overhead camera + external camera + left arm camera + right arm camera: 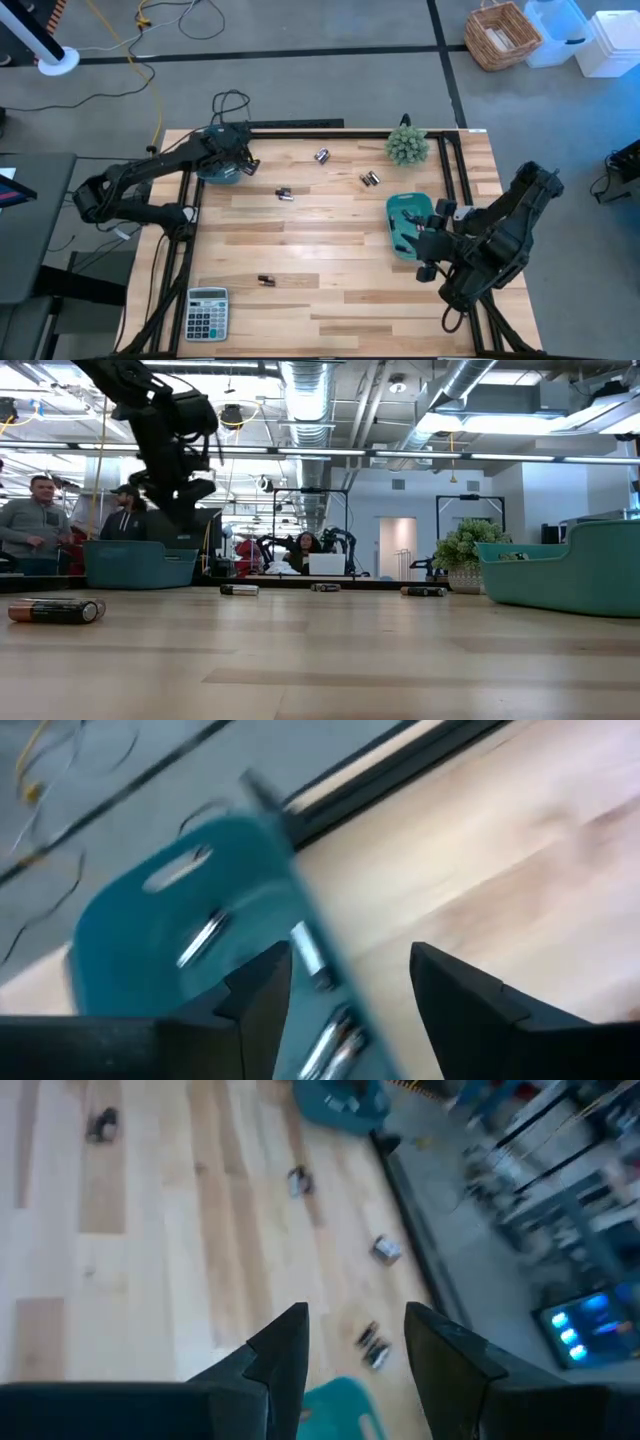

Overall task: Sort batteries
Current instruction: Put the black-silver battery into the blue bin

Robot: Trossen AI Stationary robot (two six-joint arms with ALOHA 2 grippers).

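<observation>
My left gripper (350, 982) stands open over the rim of a teal bin (215, 176) at the table's far left. Silver batteries (200, 940) lie in the bin, and one (308, 956) shows against its wall just ahead of the fingertips, touched by neither finger. My right gripper (355, 1342) hangs open and empty above the near end of a teal tray (402, 212) at the right. Loose batteries lie on the wood at the far middle (322, 155), beside the plant (370, 179), at the centre (285, 194) and near the front left (266, 281).
A grey calculator (207, 312) lies at the front left corner. A small green plant (407, 146) stands at the far right. Black rails (300, 127) frame the table. Bare wood lies between bin and tray. People stand in the room behind (35, 525).
</observation>
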